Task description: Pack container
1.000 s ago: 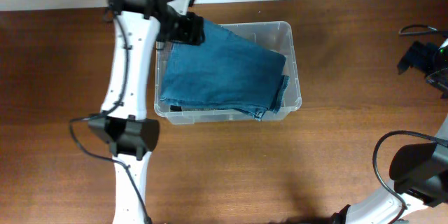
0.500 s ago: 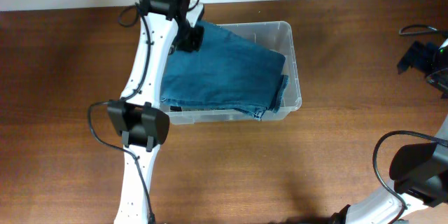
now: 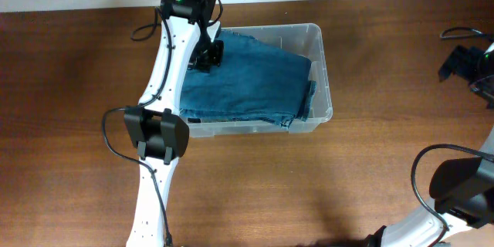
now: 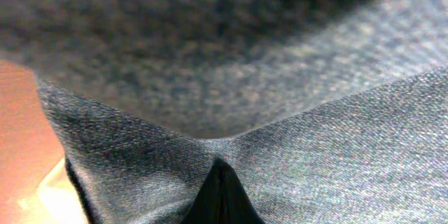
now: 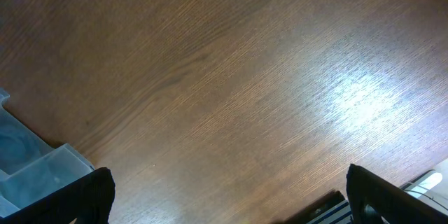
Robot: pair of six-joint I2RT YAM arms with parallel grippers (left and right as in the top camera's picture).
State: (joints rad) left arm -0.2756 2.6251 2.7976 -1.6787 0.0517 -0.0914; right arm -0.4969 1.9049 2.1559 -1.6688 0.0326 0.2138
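The container stood toward the far side of the worktop, a little left of centre. A folded blue denim garment filled most of it and covered the base. No writing could be read on any surface.

The left hand was down on the denim at the container's far-left corner. Its wrist camera showed cloth at close range, with some brown wood at the left and the dark fingertips at the bottom edge. The fingers were together there, so that hand was clenched.

The right hand sat at the far-right edge of the worktop, well apart from the container. In its own view it was released, its fingers spread wide over bare wood, and a clear corner of the container showed at the lower left.

Compared with half a second before, the left arm had swung slightly further over the container. The denim's right edge had drawn in a little from the right wall. The container and the right hand had not shifted.
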